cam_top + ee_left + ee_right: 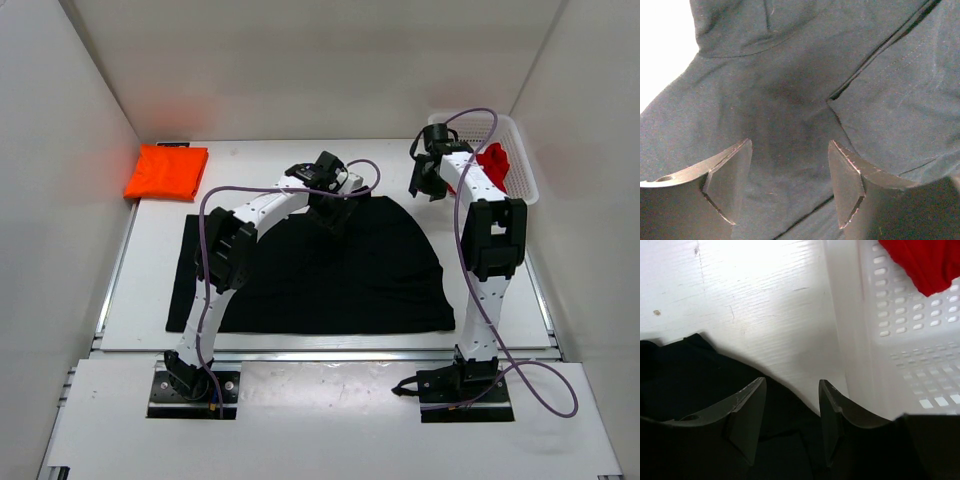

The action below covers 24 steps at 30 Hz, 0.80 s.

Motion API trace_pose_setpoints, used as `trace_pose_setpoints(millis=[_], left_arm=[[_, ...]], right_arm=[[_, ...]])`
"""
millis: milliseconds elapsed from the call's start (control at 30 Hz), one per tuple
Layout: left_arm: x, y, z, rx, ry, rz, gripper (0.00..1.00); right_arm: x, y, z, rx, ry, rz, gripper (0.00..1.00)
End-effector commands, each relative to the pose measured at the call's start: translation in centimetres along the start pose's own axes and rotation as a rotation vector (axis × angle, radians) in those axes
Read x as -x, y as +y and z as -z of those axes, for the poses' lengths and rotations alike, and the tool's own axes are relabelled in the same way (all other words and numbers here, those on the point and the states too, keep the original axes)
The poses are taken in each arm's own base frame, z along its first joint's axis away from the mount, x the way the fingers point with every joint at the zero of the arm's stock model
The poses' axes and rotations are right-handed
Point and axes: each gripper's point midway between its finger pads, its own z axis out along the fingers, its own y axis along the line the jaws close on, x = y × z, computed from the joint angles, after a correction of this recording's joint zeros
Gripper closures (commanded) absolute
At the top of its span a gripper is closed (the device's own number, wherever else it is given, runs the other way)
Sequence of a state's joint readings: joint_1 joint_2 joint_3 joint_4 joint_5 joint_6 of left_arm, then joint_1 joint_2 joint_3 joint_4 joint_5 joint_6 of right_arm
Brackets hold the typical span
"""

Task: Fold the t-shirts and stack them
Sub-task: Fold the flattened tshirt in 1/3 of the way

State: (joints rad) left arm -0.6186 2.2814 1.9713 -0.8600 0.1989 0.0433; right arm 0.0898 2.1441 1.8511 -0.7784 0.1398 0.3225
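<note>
White walls close in a white table point(150, 260), and nearest the arm bases the black t-shirt point(340, 285) is spread out flat, not yet folded. Over its far edge the left gripper point(790, 170) is held pointing down, its jaws parted wide with nothing caught between them. Only dark cloth, a seam and a folded-over flap are seen beneath the fingertips, and whether the tips touch the cloth cannot be told. The right gripper point(790, 405) is held off to the right of it, at the shirt's far right corner, with its jaws partly spread and empty. Black cloth lies under and to the left of its fingers, with bare table ahead. Just to the right of this gripper the white basket point(900, 340) is found, with the red t-shirt point(925, 260) bunched inside it, not yet taken out. Far to the left of the left gripper, in the back corner, the orange t-shirt point(166, 172) is laid folded into a neat square. One shirt is judged done, and the black one is taken to be next. Trouble could be caused by a pinch on one layer only, or on the flap instead of the edge, so that the cloth is dragged into a bunch. An uneven lift by the two grippers would skew the fold, and the basket wall, so close to the right gripper, could be knocked or snagged.
</note>
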Motion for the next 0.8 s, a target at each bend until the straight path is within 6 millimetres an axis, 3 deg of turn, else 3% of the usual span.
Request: trace_pose_setpoints(millis=[0, 100, 200, 233, 333, 400, 433, 500, 767], left_arm=[[2.3, -1.4, 2.9, -0.016, -0.082, -0.026, 0.27], [2.6, -2.1, 3.1, -0.050, -0.086, -0.049, 0.27], [2.7, -3.9, 2.8, -0.118, -0.088, -0.083, 0.30], [2.7, -4.7, 2.8, -0.138, -0.085, -0.105, 0.30], [2.0, -5.9, 1.8, -0.178, -0.057, -0.116, 0.32], [1.5, -6.4, 1.0, -0.183, -0.039, -0.124, 0.32], [1.1, -6.2, 0.4, -0.185, -0.025, -0.112, 0.33], [1.0, -6.2, -0.1, -0.184, -0.020, -0.103, 0.34], [0.8, -5.8, -0.7, -0.155, -0.015, -0.076, 0.39]], right_arm=[[2.4, -1.2, 3.4, -0.021, -0.096, -0.037, 0.56], [2.8, 1.7, 4.8, 0.115, -0.119, -0.003, 0.56], [1.2, 5.3, 6.5, 0.279, -0.102, 0.027, 0.56], [0.5, 5.5, 6.9, 0.293, -0.083, 0.011, 0.56], [-2.9, 5.2, 7.2, 0.293, -0.024, -0.014, 0.59], [-5.5, 3.8, 7.1, 0.272, 0.021, -0.036, 0.63], [-5.3, 3.3, 7.6, 0.281, 0.007, -0.057, 0.64], [-7.5, 2.4, 7.1, 0.272, 0.048, -0.076, 0.66], [-10.2, 2.2, 5.4, 0.264, 0.099, -0.054, 0.68]])
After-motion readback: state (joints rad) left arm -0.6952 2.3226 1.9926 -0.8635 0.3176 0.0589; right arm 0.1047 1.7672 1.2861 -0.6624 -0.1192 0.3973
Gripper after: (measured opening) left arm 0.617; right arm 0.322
